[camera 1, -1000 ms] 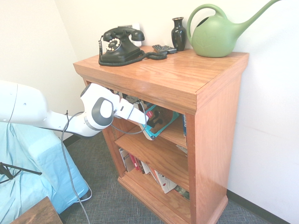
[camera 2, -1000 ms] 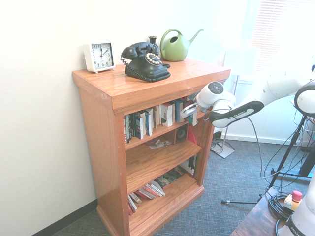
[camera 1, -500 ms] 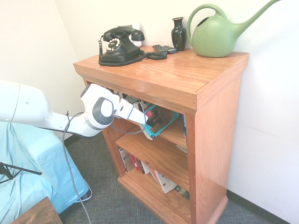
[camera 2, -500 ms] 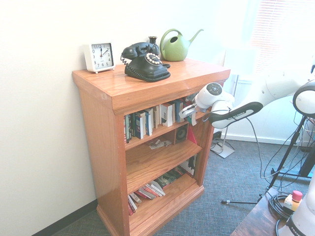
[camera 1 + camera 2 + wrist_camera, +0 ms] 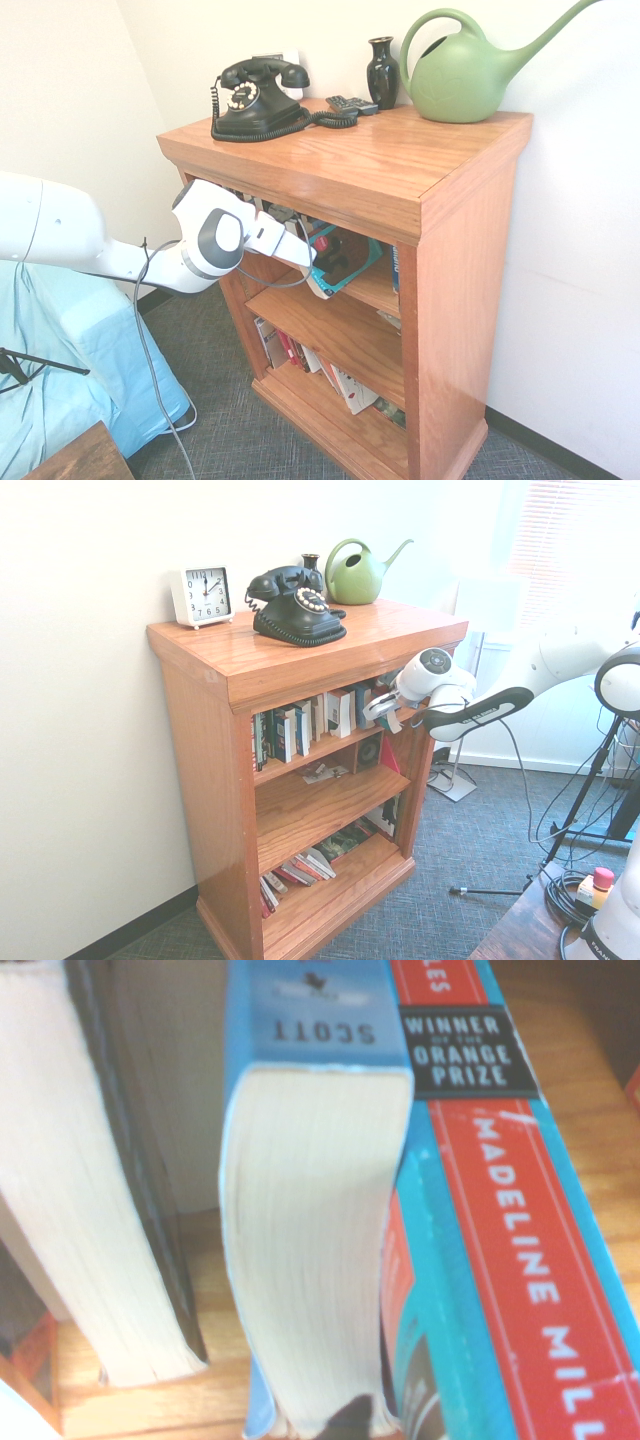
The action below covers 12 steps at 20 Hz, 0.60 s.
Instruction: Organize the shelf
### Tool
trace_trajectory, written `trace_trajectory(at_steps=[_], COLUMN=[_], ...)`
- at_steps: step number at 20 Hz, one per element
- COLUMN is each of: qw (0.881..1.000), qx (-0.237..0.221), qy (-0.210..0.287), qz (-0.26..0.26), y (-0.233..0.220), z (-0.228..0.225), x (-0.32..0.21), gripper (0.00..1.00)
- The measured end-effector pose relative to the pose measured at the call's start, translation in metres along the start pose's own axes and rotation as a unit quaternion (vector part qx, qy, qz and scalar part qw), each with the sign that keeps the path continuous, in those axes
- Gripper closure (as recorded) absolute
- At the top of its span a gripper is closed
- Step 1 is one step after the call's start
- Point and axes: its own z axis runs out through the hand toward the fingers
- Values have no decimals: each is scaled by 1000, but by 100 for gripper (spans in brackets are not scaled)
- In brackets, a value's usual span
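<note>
Second exterior view, left to right: white clock (image 5: 202,596) and black telephone (image 5: 298,610) on top of the wooden bookcase (image 5: 300,665), books on its tiers. Gripper (image 5: 377,712) at the right end of the upper tier; spread or pressed together, cannot tell (book edges crowd it). Wrist view: "MADELINE MILL…" spine (image 5: 525,1260) cut off.

The wall (image 5: 70,730) is pale and plain, with a dark strip (image 5: 150,925) along its bottom. The floor (image 5: 450,860) has blue-gray carpet. At one o'clock in the second exterior view, a window has white blinds (image 5: 565,550), and bright light comes from there. A brown wooden counter (image 5: 520,925) sits at five o'clock. In the first exterior view, a light blue cloth (image 5: 90,350) hangs at eight o'clock.
</note>
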Motion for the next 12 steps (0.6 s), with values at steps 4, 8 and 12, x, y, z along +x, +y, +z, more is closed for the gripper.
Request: trace_trajectory(at_steps=[4,8,12], qw=[1000,1000,999], qx=[21,29,32], qy=[-1,-10,-14], qz=[4,5,9], y=[2,16,34], z=[-21,-51,-77], x=[-2,-14,-20], gripper=[0,0,0])
